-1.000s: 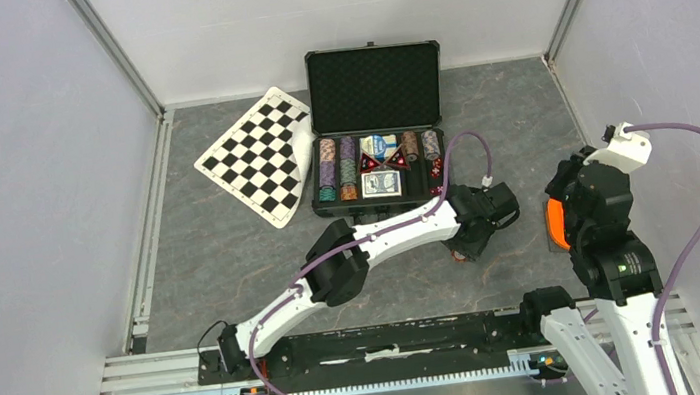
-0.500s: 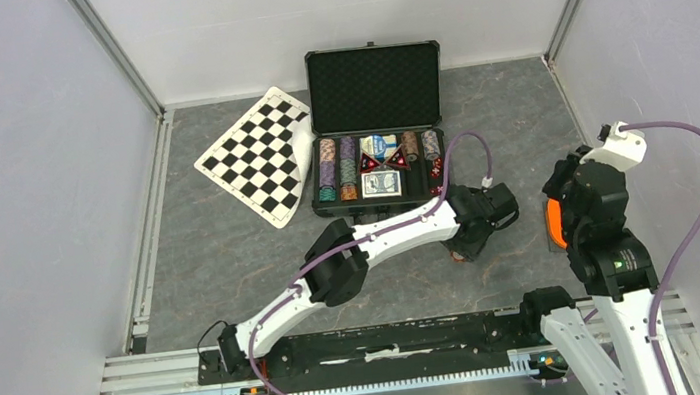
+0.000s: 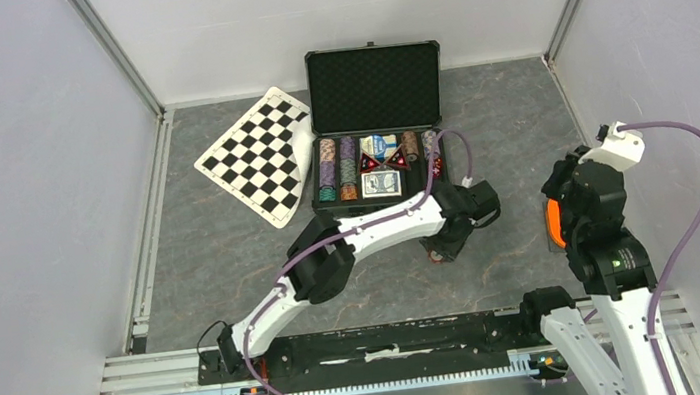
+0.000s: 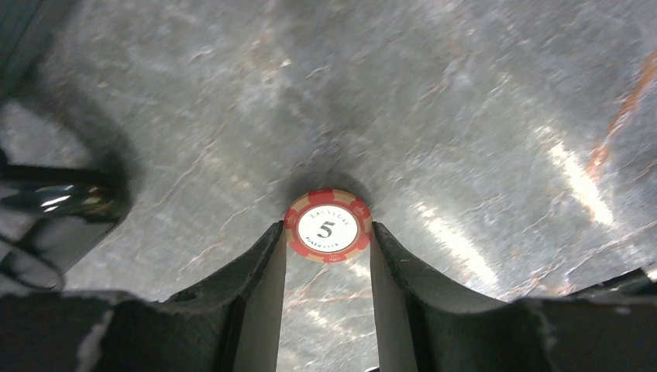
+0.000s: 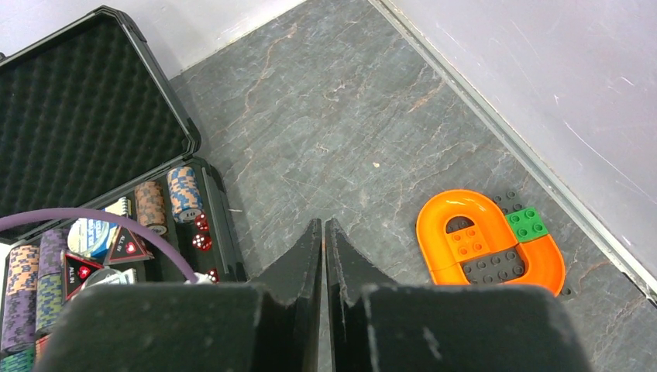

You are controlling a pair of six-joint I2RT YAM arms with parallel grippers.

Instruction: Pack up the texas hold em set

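Grey table (image 4: 465, 93); wrist views alone show left gripper (image 4: 326, 230) pinching chip (image 4: 327, 223), right gripper (image 5: 323, 226) closed.

left arm (image 3: 371, 233) stretched forward | left tool (image 4: 328, 236) pinching chip (image 4: 327, 225) | right tool (image 5: 323, 230) closed

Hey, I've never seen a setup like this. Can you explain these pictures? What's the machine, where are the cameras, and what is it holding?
These are two robot arms bolted at the near edge of a table, each ending in a two-finger gripper. One picture looks down from above and behind them. The other two come from a small camera on each wrist, so the dark wedges at the bottom are that arm's own fingers. On the table lie an open black case with chips and cards, a checkered board beside it, and an orange toy piece near the right wall. The left gripper pinches a red poker chip by its edges. The right gripper is shut and empty.
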